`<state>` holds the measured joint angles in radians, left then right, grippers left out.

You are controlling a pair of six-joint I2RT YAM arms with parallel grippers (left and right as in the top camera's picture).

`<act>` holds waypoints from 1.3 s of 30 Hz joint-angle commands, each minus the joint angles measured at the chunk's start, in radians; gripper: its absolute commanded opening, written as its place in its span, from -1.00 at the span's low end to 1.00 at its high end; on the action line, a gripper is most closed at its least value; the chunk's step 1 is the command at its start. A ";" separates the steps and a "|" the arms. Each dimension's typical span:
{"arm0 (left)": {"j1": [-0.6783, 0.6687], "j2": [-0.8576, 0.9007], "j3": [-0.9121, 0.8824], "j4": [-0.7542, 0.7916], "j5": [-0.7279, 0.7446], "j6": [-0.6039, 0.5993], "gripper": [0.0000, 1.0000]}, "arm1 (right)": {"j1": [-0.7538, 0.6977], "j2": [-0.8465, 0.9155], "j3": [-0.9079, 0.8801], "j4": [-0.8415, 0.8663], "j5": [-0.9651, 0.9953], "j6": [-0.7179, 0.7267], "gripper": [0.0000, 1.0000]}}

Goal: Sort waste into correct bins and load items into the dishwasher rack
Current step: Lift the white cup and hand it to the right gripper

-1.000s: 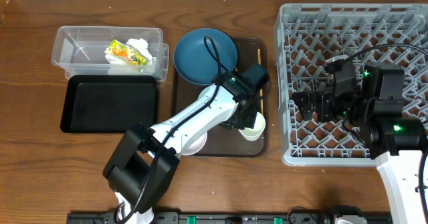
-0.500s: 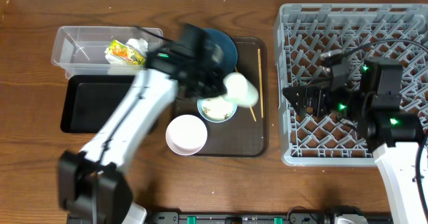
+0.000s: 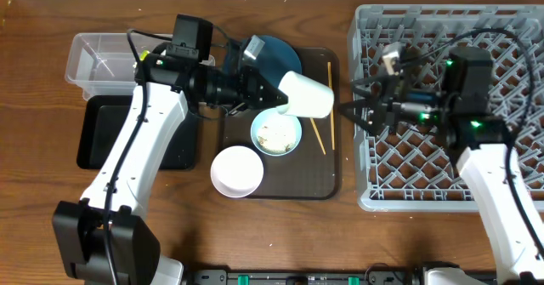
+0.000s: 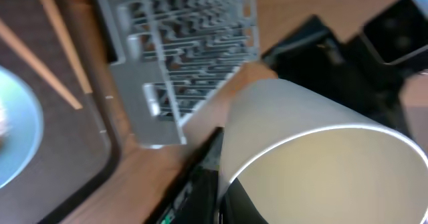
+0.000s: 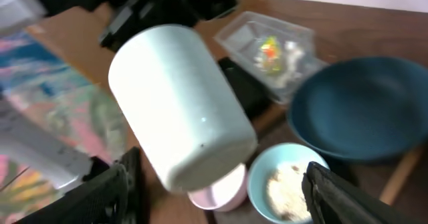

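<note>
Over the tray (image 3: pixel 297 176), cup (image 3: pixel 308 95) in left end effector (image 3: pixel 279 92)

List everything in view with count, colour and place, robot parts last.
dishwasher rack: one, grey, table's right side
serving tray: one, dark brown, centre
plate: one, dark blue, back of serving tray
light blue bowl: one, on serving tray, holding whitish food scraps
white bowl: one, front of serving tray
chopsticks: two, wooden, right part of serving tray
cup: one, white, held in the air
clear tub: one, back left, holding snack wrapper and tissue
black tray: one, in front of tub
left gripper: shut on cup
right gripper: open, facing cup
</note>
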<state>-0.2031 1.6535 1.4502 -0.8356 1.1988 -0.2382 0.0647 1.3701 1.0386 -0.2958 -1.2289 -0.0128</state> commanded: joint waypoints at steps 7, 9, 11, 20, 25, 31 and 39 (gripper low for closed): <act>0.001 0.001 0.009 0.012 0.203 0.022 -0.87 | 0.064 0.020 -0.001 0.099 -0.089 -0.010 0.65; 0.001 0.001 0.009 0.011 0.212 0.022 -0.88 | 0.074 0.020 -0.001 0.114 -0.089 -0.009 0.62; 0.001 0.001 0.009 0.011 0.212 0.022 -0.88 | 0.080 0.020 -0.001 0.137 -0.089 0.010 0.57; 0.001 0.001 0.009 0.011 0.212 0.021 -0.88 | 0.135 0.020 -0.001 0.237 -0.089 0.065 0.41; 0.001 0.001 0.009 0.011 0.211 0.022 -0.88 | 0.144 0.020 -0.001 0.240 -0.089 0.065 0.29; 0.001 0.001 0.009 0.011 0.211 0.022 -0.88 | 0.143 0.020 -0.001 0.278 -0.089 0.091 0.04; 0.001 0.001 0.009 0.011 0.211 0.021 -0.75 | 0.136 0.020 -0.001 0.410 -0.109 0.177 -0.11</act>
<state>-0.1993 1.6535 1.4509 -0.8177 1.4185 -0.2260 0.1959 1.3911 1.0328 0.0879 -1.3281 0.1272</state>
